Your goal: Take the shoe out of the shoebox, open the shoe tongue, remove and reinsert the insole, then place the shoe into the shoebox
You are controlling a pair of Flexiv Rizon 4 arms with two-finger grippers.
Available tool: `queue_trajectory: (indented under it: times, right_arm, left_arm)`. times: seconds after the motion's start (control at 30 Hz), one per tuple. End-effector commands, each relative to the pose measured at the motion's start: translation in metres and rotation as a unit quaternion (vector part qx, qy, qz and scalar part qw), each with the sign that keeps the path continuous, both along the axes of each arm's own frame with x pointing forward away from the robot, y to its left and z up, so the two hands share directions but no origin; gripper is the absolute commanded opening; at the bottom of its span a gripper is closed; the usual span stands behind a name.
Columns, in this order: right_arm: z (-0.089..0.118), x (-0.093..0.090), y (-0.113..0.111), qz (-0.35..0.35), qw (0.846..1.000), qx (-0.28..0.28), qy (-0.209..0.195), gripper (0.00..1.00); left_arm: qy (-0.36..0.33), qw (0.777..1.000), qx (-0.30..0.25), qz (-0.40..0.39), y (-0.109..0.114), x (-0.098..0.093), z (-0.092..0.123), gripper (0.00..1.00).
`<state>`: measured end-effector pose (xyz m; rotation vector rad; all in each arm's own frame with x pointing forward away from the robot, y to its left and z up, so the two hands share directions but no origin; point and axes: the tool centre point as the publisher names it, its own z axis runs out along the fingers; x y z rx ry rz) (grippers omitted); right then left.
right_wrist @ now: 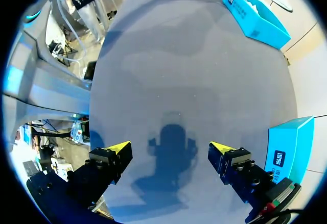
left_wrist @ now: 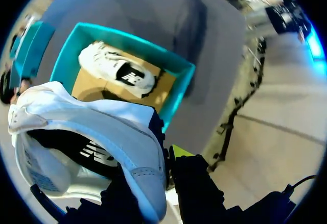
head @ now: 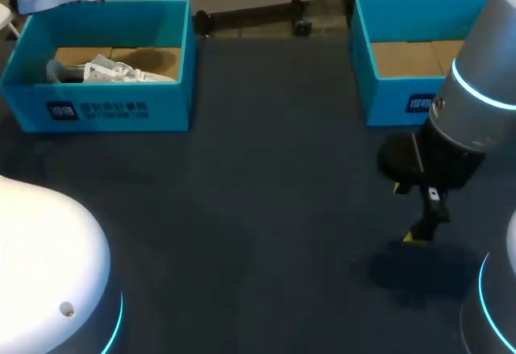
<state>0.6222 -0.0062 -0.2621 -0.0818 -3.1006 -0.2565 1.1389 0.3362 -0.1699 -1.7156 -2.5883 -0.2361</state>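
Left gripper (left_wrist: 159, 158) is clamping the edge of a white sneaker (left_wrist: 87, 127), holding it raised above the teal shoebox (left_wrist: 184, 73). A second white sneaker (left_wrist: 115, 68) is lying inside that box. Right gripper (right_wrist: 168, 150) is hanging over the dark table (right_wrist: 179, 66), fingers standing wide apart, near another teal box (right_wrist: 291, 142)

Table (head: 266, 168): one, flat top covered in dark grey matte material, running the full width of the head view; also seen in the right wrist view (right_wrist: 194, 71) and the left wrist view (left_wrist: 153, 15). Shadow (head: 419, 269): one dark patch on the table's near right part. Box (head: 403, 88): one, turquoise, lidless, at the table's far right, with a dark printed label on its front wall and a brown cardboard floor (head: 411, 57).
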Motion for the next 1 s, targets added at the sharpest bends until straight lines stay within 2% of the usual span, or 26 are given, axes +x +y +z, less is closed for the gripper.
queue_trajectory:
  times: [0.03, 0.37, 0.5, 0.87, 1.0]
  right_arm:
    - [-0.002, 0.0, 0.0, 0.0, 1.0, 0.0, 0.0, 1.0]
    - [-0.002, 0.0, 0.0, 0.0, 1.0, 0.0, 0.0, 1.0]
    - [-0.002, 0.0, 0.0, 0.0, 1.0, 0.0, 0.0, 1.0]
    - [-0.002, 0.0, 0.0, 0.0, 1.0, 0.0, 0.0, 1.0]
    - [-0.002, 0.0, 0.0, 0.0, 1.0, 0.0, 0.0, 1.0]
  left_arm:
    - [-0.011, 0.993, 0.025, -0.118, 0.0, -0.007, 0.001, 0.0]
    - [-0.011, 0.993, 0.025, -0.118, 0.0, -0.007, 0.001, 0.0]
    - [-0.019, 0.995, 0.041, -0.095, -0.008, 0.007, -0.011, 0.0]
    - [-0.04, 0.994, 0.055, -0.086, -0.017, 0.016, -0.053, 0.0]
    - [-0.043, 0.994, 0.055, -0.089, -0.017, 0.022, -0.056, 0.0]
